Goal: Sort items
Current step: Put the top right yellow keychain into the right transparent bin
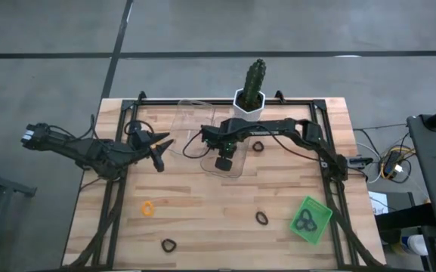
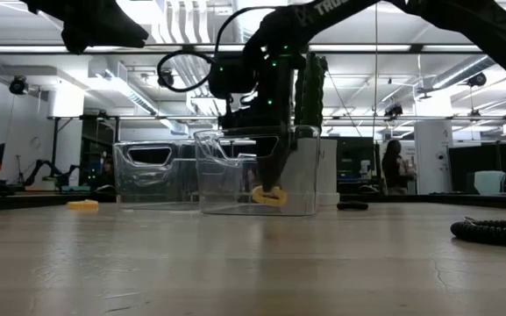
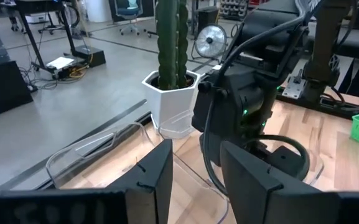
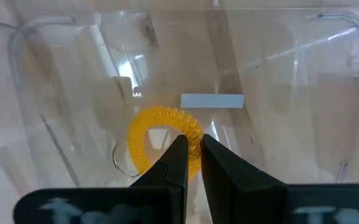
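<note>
A: Right wrist view, entry one: the right gripper (image 4: 190,152) stood inside a clear tray (image 4: 55,74), fingers nipped together on the rim of an orange loop (image 4: 151,127), lower centre of the frame. The loop lay on or just above the tray floor.

B: And the step?

A: Judged a drop-off. Done well, the fingers would part only slightly, then rise straight up so the coil does not snag and ride out again.

B: Entry two, edges.

A: Low view, centre: the tray walls (image 2: 301,175) stood close around the fingers, and a second clear tray (image 2: 147,175) was just beside it, left. Lifting vertically looked the safest exit; sideways travel risked shoving the tray.

B: Farther off?

A: High view: the left gripper (image 1: 159,151), fingers apart and empty, waited left of the trays. Loose loops remained lower down: an orange one (image 1: 148,207), two black (image 1: 168,245) (image 1: 261,217). The green tray (image 1: 320,215), lower right, held black loops. The cactus (image 1: 253,83) stood top centre, just behind the trays.
</note>
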